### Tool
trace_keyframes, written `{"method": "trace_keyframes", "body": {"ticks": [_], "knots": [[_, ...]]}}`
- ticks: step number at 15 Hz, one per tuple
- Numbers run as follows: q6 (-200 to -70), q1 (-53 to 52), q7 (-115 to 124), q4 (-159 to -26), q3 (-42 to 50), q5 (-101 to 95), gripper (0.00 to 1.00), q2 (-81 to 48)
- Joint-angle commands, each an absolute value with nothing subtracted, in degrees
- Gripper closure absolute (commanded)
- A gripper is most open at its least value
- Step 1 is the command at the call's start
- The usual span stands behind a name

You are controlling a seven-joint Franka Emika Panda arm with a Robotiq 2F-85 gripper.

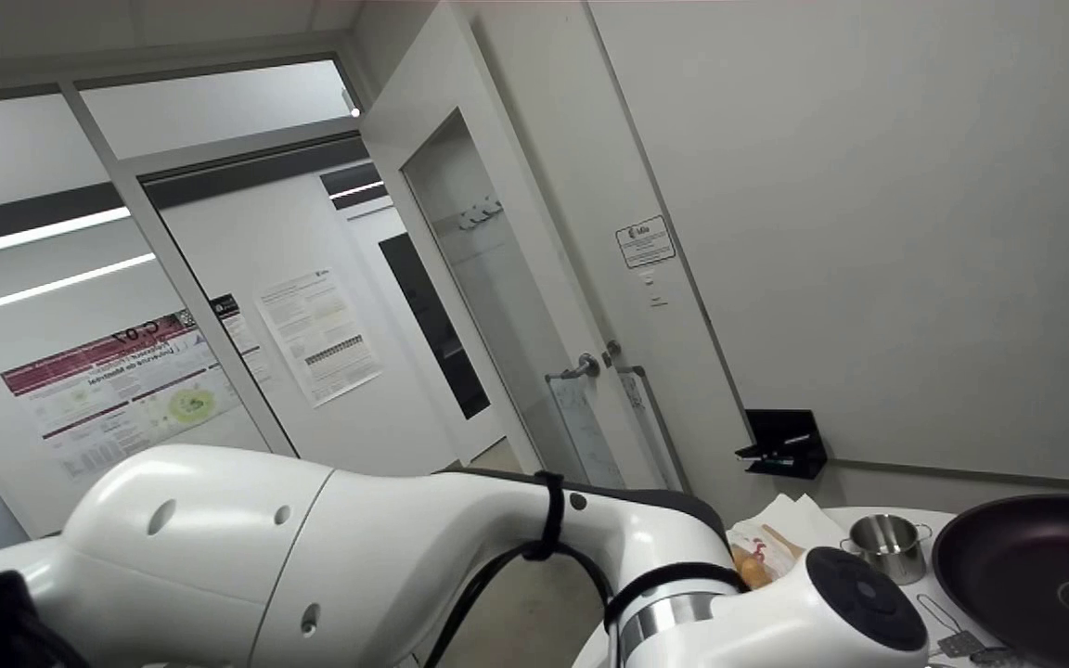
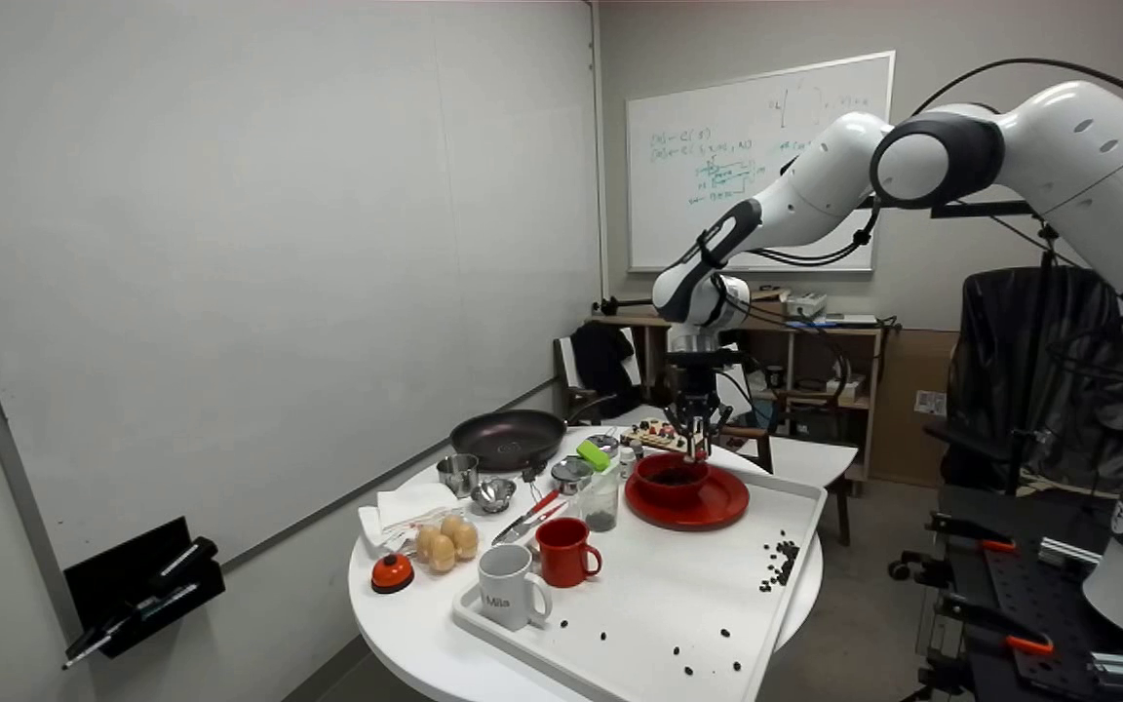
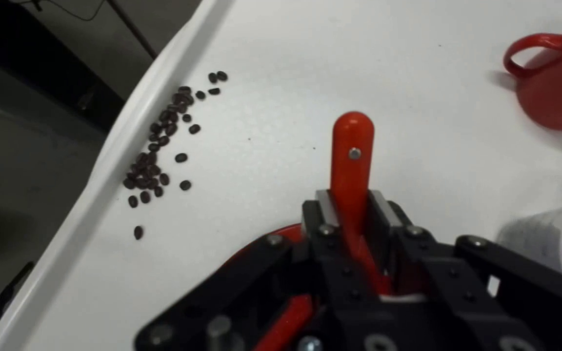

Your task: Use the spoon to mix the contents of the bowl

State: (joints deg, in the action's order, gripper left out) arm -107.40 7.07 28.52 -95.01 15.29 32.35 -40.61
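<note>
A red spoon handle [image 3: 352,165] with a small rivet shows between the finger pads in the wrist view, and my gripper [image 3: 354,207] is shut on it. The spoon's head is hidden behind the gripper. In an exterior view the red bowl [image 2: 673,495] stands on a red plate [image 2: 729,505] with dark contents inside. There my gripper [image 2: 697,450] points down at the bowl's far right rim, just above it. Below the gripper in the wrist view, only parts of red dishware peek out between the linkages.
The white tray [image 2: 659,609] carries scattered coffee beans [image 3: 171,117], a red mug [image 2: 564,554], a grey mug [image 2: 508,585] and a clear cup [image 2: 600,505]. Eggs [image 2: 445,542], a knife [image 2: 527,517], a metal pot [image 2: 458,475] and a black pan [image 2: 508,441] crowd the table beside it.
</note>
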Motion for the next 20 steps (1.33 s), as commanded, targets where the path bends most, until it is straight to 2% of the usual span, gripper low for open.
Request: {"method": "trace_keyframes", "body": {"ticks": [1,11,20], "knots": [[-106.23,6.91,25.57,-99.01,13.19,23.89,0.94,-36.33],[-96.28,4.15,20.32,-97.62,8.71,8.9,0.93,-35.02],[-112.31,-4.02,34.2,-101.54,5.47,11.26,0.93,-35.4]]}}
